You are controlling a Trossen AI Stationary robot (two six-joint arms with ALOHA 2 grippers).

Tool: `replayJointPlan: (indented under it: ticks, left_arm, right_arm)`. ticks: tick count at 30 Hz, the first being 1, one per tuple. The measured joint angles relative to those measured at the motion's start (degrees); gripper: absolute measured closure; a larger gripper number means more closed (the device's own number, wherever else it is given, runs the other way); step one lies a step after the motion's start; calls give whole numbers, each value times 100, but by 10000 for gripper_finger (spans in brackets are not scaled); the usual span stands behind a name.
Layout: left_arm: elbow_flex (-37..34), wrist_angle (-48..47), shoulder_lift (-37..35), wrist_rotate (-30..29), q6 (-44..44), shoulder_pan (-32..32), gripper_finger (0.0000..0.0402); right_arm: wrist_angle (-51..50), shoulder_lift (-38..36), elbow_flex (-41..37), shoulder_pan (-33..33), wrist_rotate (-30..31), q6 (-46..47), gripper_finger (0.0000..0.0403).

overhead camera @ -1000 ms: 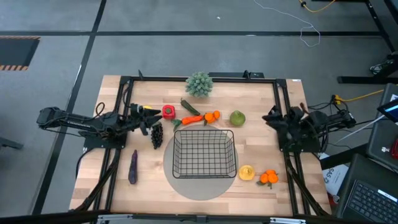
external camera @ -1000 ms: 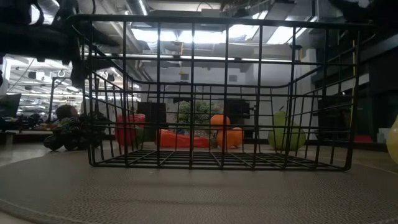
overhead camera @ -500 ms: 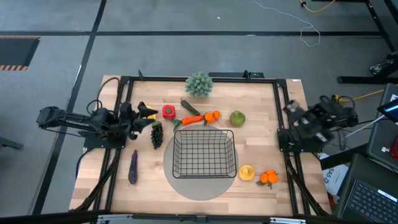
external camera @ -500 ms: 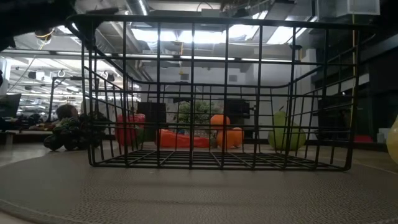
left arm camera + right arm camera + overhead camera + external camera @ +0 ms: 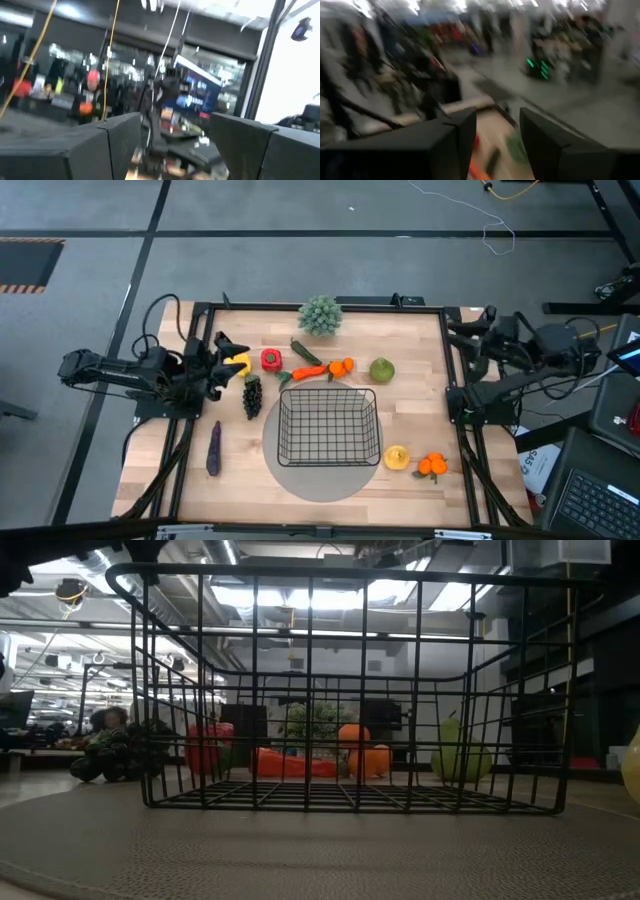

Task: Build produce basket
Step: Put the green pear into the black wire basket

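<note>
while nothing sits in the basket [image 5: 329,426] yet, both arms are up at the bench [image 5: 420,370] edges. the left tool [image 5: 222,355] is part open with nothing between its fingers [image 5: 120,145]; the banana [image 5: 238,364] lies just beside its tip, the red pepper [image 5: 270,360] and grapes [image 5: 252,396] a bit past it, the basket further out toward bench centre. the right tool [image 5: 468,328] is raised at the far corner, part open and carrying nothing (its wrist view shows a clear gap). pear [image 5: 381,369] and carrot [image 5: 312,370] lie inward of it; lemon [image 5: 396,457] and oranges [image 5: 431,466] are well off toward the near edge.

likely step: first pick, probably the banana. to do it well, drop straight over it, straddle the short way across, close firmly, lift clear of the basket rim before crossing, release low inside.
</note>
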Motion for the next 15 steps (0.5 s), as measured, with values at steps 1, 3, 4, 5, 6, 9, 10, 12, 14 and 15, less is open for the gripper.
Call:
replayJointPlan:
  ticks: [1, 3, 4, 5, 6, 9, 10, 12, 14, 15]
  left_arm:
    - [0, -145, 0, 0, -105, 0, 172]
    - [0, -332, 4, -2, -357, 0, 172]
    - [0, -434, 2, -2, -479, 0, 172]
    - [0, -492, 4, -2, -575, 0, 172]
    - [0, -548, 4, -2, -615, 0, 172]
    - [0, -644, 7, -79, -616, 0, 172]
    - [-2, -704, 4, -146, -616, 0, 172]
    - [0, -891, 26, -355, -616, 0, 172]
    - [-1, -1092, 47, -563, -616, 0, 172]
    - [0, -1175, 66, -644, -614, 0, 172]
  right_arm:
    - [-422, 158, 137, -2, 94, 271, 255]
    - [-1195, 488, 344, -35, 169, 877, 255]
    - [-1535, 633, 426, -61, 137, 1202, 255]
    - [-1827, 777, 501, -94, 26, 1512, 255]
    - [-2095, 905, 560, -133, -162, 1818, 255]
    - [-2749, 1218, 590, -286, -729, 2556, 255]
    - [-2900, 1323, 583, -342, -862, 2756, 255]
    - [-3110, 1531, 509, -454, -1006, 3037, 255]
    - [-3107, 1740, 409, -604, -1017, 3148, 255]
    - [-3069, 1846, 361, -689, -1019, 3198, 255]
